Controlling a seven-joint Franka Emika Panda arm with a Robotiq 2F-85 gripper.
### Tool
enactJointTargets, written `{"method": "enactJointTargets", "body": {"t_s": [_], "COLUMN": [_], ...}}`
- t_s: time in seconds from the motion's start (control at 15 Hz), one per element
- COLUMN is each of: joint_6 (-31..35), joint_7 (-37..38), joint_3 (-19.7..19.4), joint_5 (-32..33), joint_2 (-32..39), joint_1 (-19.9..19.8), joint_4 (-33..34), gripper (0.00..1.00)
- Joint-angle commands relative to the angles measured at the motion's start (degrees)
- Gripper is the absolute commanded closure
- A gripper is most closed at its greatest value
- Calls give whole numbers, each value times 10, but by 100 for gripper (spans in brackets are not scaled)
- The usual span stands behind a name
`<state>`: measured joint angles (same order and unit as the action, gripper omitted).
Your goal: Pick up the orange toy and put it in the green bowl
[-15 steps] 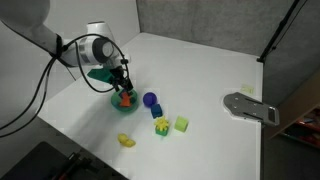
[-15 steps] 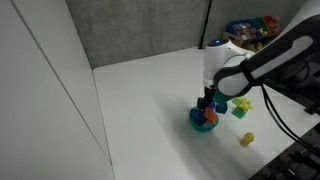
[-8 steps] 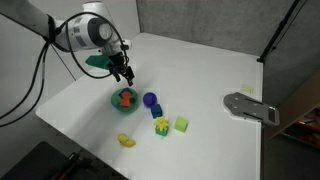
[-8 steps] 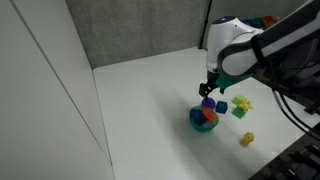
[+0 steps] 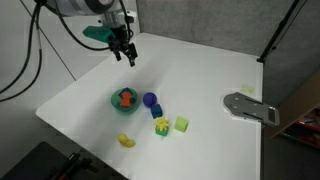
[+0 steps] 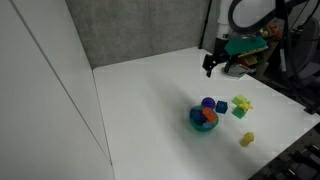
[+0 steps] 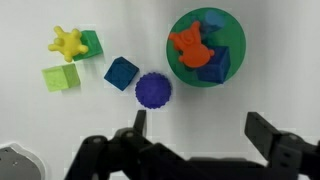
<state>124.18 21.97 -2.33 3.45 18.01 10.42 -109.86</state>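
Gripper (image 5: 128, 57) hangs high above the table (image 5: 200, 70), released and holding nothing; in the wrist view its fingers (image 7: 138, 125) stand wide apart at 6 o'clock of the frame. Orange toy (image 7: 187, 45) lies inside the green bowl (image 7: 232, 28), touching a blue block (image 7: 220, 66) at its 4 o'clock, also in the bowl. Purple ball (image 7: 153, 90) sits on the table just outside the bowl at 8 o'clock. Blue cube (image 7: 121, 72) is near the ball at 10 o'clock. Yellow spiky toy (image 7: 66, 42) leans against a green block (image 7: 91, 42); light-green cube (image 7: 61, 77) is at its 6 o'clock. In an exterior view a yellow long toy (image 5: 126, 141) lies alone at 6 o'clock of the bowl.
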Motion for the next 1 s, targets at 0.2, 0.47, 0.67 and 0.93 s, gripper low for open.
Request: {"method": "enactJointTargets", "body": {"t_s": [0.2, 0.47, 0.67, 0.93], "joint_6": [-88, -137, -166, -198], "joint_7": [-68, -55, -55, -49], "joint_3": [11, 8, 9, 11], "joint_5": [-60, -41, -31, -19], "joint_2": [-44, -91, -138, -199], "joint_1": [-61, -70, -75, -80], "joint_4": [57, 58, 45, 16], "gripper": [0, 0, 0, 0]}}
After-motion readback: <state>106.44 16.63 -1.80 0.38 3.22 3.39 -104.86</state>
